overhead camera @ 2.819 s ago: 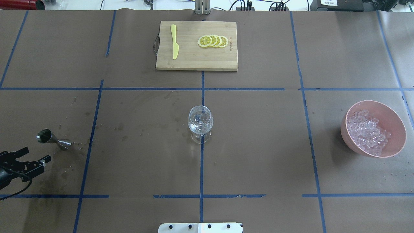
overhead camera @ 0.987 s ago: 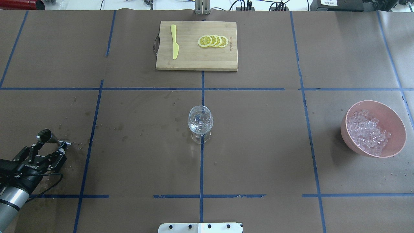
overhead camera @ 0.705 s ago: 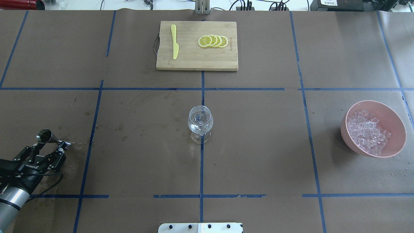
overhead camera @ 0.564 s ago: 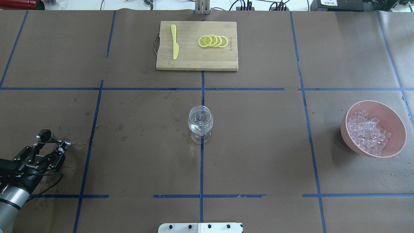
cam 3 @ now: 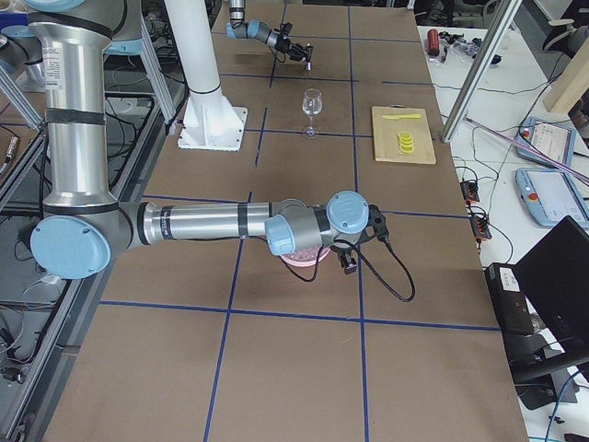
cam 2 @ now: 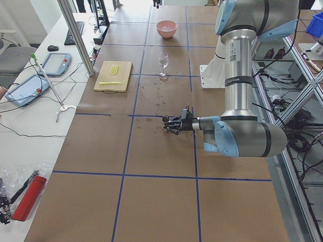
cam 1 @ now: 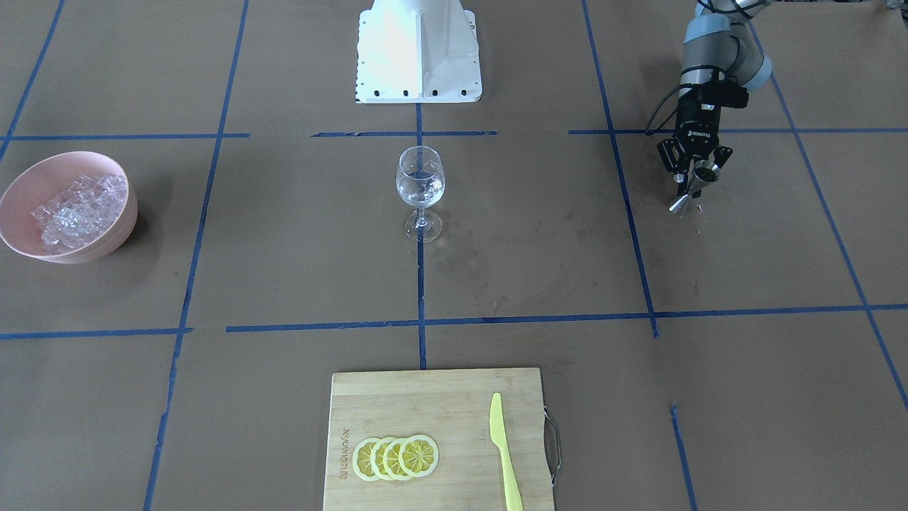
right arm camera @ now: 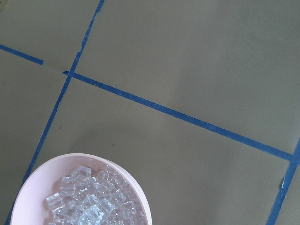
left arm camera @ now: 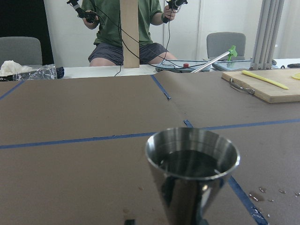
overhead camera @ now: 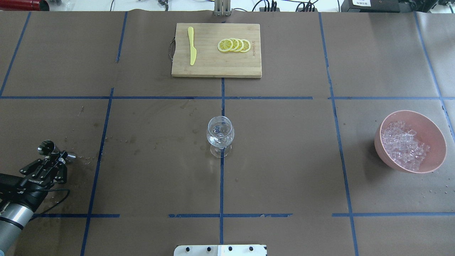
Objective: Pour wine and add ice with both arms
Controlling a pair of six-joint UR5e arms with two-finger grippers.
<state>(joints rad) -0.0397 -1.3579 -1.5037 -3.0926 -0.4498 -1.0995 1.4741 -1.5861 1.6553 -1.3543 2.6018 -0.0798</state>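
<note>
Over brown table paper [overhead camera: 284,160], left arm [overhead camera: 10,213] stretches low, pincer [overhead camera: 60,155] clamped on jigger [overhead camera: 46,147].

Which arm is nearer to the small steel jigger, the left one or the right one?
The left. The left gripper is closed on the jigger at its waist; the right arm hangs over the pink bowl, far off on the other side.

ice cubes [overhead camera: 403,145] in bowl [overhead camera: 436,139], wine [left arm camera: 191,163] in jigger [left arm camera: 185,199]

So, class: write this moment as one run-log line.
left gripper: closed on jigger | wine: in jigger | right arm: above bowl of ice, grip not visible | glass: upright, centre
</note>
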